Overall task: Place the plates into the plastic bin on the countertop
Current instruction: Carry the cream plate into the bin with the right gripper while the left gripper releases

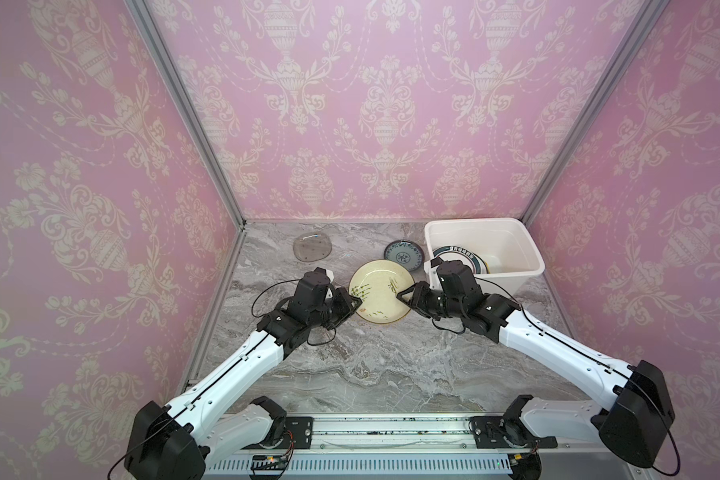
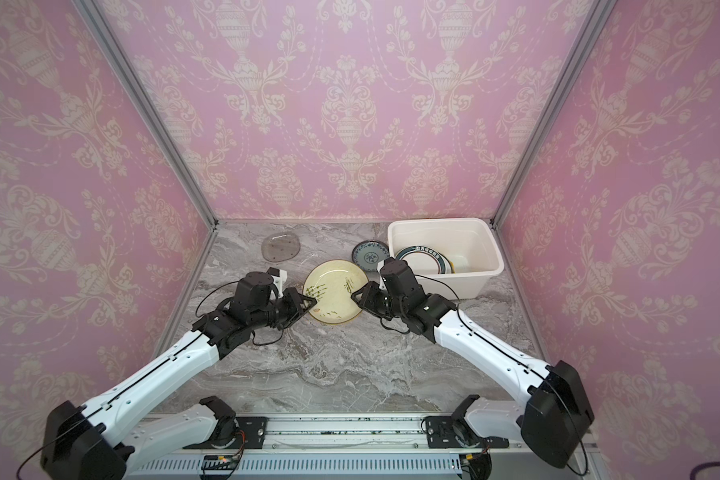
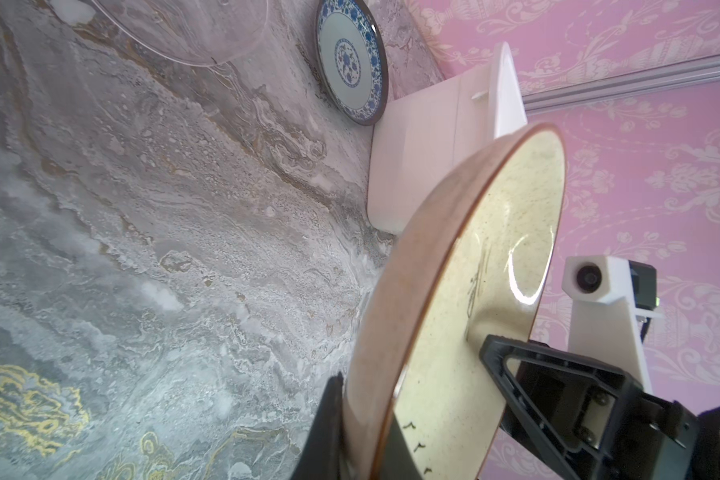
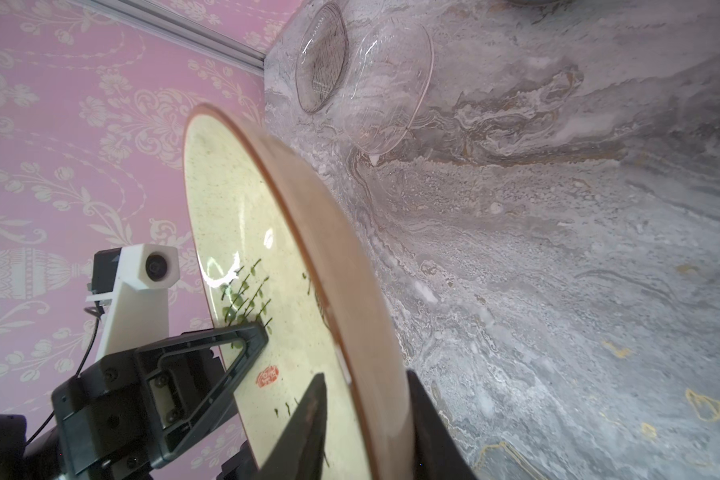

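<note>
A: Where is the cream plate?

B: It is between the two arms, over the far half of the table, about midway between the left and right edges. In both wrist views its brown underside stands apart from the table, so it looks lifted.

A: What holds it?

B: The left pincer is clenched on the plate's left rim. In the left wrist view one finger lies under the rim and the other on the cream face. The right pincer straddles the right rim, one finger on each side, but whether it presses on the rim cannot be told.

A: And the bin?

B: It stands in the far right corner of the table, with a dark-rimmed plate inside it.

A: Any other plates?

B: A blue-patterned plate lies on the table just beside the bin's left wall. A smoky glass plate lies near the far edge toward the left, and a clear glass plate lies between those two.
</note>
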Motion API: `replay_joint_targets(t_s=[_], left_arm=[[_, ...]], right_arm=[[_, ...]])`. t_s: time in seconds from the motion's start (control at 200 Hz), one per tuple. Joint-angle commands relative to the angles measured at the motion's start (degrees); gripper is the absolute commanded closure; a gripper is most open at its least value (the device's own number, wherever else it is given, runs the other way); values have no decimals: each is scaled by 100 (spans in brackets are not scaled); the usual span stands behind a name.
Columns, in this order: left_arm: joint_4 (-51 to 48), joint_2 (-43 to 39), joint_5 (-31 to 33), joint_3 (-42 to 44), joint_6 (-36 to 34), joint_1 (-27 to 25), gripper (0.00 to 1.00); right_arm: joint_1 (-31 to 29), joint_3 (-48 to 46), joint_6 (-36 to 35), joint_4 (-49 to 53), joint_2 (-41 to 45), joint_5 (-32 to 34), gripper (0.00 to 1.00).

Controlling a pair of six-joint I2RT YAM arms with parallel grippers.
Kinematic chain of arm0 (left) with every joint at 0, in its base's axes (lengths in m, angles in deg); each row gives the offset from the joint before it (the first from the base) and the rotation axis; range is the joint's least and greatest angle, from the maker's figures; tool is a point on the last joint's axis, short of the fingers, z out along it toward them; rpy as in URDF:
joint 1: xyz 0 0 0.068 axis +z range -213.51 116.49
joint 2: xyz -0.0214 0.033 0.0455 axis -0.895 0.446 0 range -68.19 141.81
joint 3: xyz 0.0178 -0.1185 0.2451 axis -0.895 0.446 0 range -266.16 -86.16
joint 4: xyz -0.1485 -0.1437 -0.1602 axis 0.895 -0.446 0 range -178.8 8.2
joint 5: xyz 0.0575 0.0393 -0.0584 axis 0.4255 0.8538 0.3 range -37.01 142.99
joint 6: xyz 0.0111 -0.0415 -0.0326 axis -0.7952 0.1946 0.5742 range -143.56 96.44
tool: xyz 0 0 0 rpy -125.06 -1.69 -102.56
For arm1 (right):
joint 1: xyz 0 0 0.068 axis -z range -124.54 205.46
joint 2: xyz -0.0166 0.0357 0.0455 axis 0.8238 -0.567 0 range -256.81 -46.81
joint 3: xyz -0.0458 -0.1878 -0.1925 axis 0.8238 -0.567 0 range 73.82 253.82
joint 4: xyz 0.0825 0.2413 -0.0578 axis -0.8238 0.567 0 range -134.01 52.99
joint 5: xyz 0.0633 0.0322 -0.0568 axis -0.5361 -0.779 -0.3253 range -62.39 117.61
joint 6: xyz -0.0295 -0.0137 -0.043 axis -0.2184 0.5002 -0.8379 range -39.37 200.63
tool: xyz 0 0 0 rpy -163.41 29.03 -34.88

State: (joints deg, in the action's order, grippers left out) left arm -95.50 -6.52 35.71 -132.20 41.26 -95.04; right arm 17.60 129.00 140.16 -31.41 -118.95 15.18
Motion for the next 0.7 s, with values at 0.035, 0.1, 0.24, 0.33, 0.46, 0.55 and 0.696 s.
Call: replay_joint_targets(t_s=[0.035,0.1,0.24,0.33,0.46,0.55,0.696], left_arm=[[825,127,-165,-428,234,-302,100],[826,215,-132,-483,233,-398,100],[789,284,-26,-511,199,-535,100],[637,229,88,-548,103,-553,100],[314,86,306,-744,-208,-551,85],[162,-20,440,-924,-471,-555,56],[100,-170,622,-1168,-975,-547,27]], right_arm=[[-188,2,85,-921,201,-369,73],[-196,10,90,-944,207,-310,78],[-193,34,26,-873,288,-92,91],[-190,137,-98,-593,390,119,100],[-76,389,-312,-8,565,393,100],[129,551,-393,377,694,502,100],[723,792,-570,898,898,534,100]])
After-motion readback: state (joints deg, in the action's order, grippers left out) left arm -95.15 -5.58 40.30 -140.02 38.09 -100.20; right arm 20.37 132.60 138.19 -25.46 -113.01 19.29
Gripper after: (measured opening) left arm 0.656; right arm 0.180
